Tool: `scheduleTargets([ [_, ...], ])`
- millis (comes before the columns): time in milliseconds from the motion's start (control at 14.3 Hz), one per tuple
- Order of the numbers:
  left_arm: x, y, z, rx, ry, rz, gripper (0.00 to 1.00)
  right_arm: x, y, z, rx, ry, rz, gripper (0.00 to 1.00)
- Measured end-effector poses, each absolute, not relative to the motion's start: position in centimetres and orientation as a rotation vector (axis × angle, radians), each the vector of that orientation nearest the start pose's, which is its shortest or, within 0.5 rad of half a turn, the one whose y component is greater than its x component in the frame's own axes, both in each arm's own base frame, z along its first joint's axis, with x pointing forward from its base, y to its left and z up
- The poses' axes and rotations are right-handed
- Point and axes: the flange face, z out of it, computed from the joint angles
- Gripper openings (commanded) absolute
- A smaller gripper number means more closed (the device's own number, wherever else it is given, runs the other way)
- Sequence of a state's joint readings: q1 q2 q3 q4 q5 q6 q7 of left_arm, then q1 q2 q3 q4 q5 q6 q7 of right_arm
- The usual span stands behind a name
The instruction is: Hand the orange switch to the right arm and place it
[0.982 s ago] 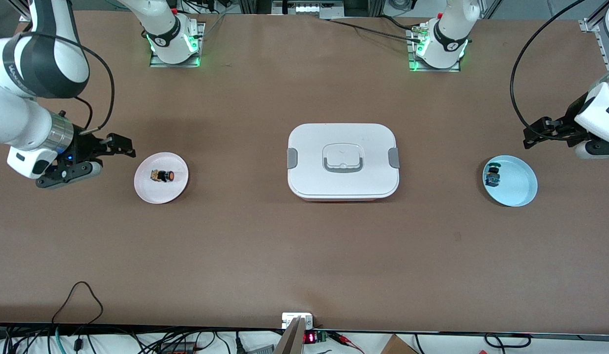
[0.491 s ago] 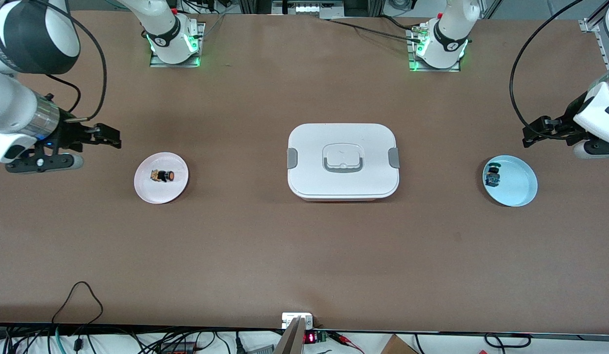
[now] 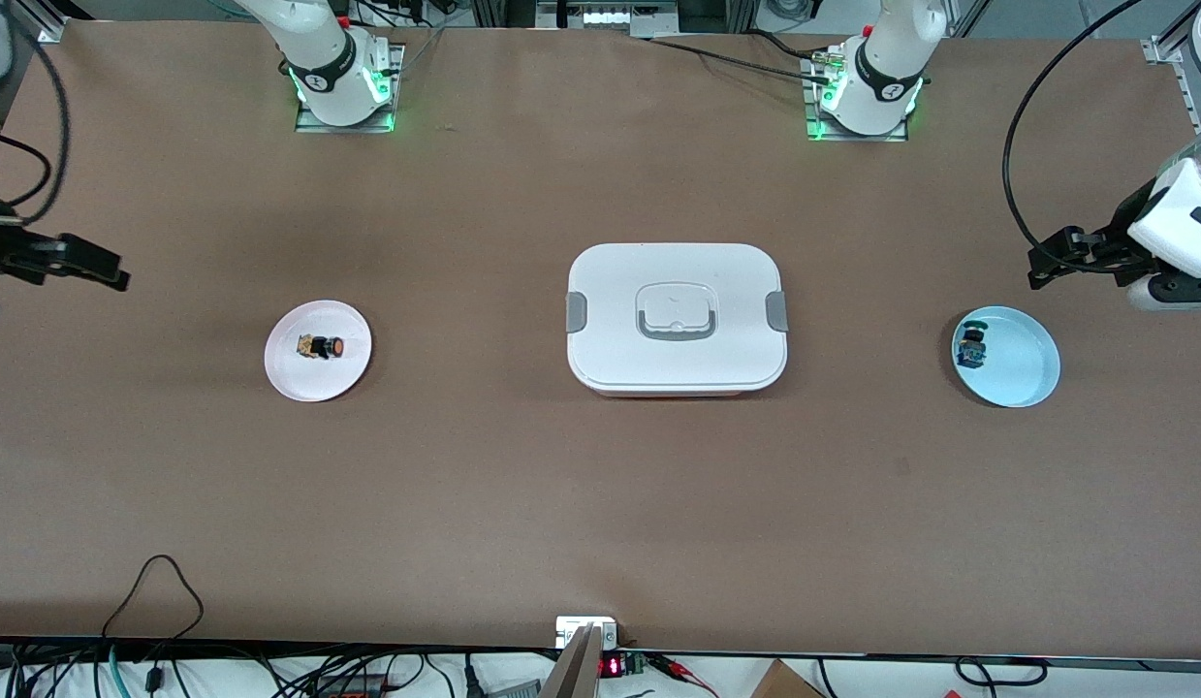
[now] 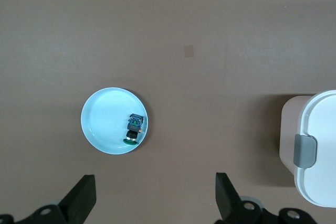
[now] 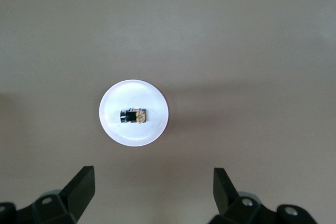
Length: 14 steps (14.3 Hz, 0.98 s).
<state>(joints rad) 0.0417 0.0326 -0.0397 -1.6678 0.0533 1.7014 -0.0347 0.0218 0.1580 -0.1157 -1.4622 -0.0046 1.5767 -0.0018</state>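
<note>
The orange switch [image 3: 321, 346] lies on its side in a small white plate [image 3: 290, 373], which sits on the table [image 3: 600, 504] toward the right arm's end from the white lidded box [image 3: 676, 318]. The right hand [image 5: 152, 195] hangs over bare table beside that plate, fingers [image 5: 81, 187] spread and empty. The left hand [image 4: 155, 200], also spread, hangs beside a light blue plate [image 3: 1031, 373] holding a green-capped component [image 3: 971, 347], toward the left arm's end from the box.

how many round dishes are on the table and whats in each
2. The pink dish, toward the right arm's end, holds the orange switch. The blue dish, toward the left arm's end, holds the teal-capped component. None looks hidden.
</note>
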Motion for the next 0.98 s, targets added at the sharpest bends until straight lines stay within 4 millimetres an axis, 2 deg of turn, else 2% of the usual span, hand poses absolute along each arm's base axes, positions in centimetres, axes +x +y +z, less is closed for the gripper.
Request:
scheduleTargets([
  [280,57.2,0.7,57.2,-3.090,-0.046,-0.003,1.00,59.5,-5.7,57.3,-3.160,0.159,0.134,1.00],
  [561,57.1,0.7,57.1,-3.089,-0.047,0.014,1.00,59.0,-5.7,55.8,-3.158,0.158,0.108,1.00],
  [982,57.1,0.7,57.0,-3.089,-0.047,0.022,1.00,58.7,-5.3,56.3,-3.157,0.146,0.078,1.00],
])
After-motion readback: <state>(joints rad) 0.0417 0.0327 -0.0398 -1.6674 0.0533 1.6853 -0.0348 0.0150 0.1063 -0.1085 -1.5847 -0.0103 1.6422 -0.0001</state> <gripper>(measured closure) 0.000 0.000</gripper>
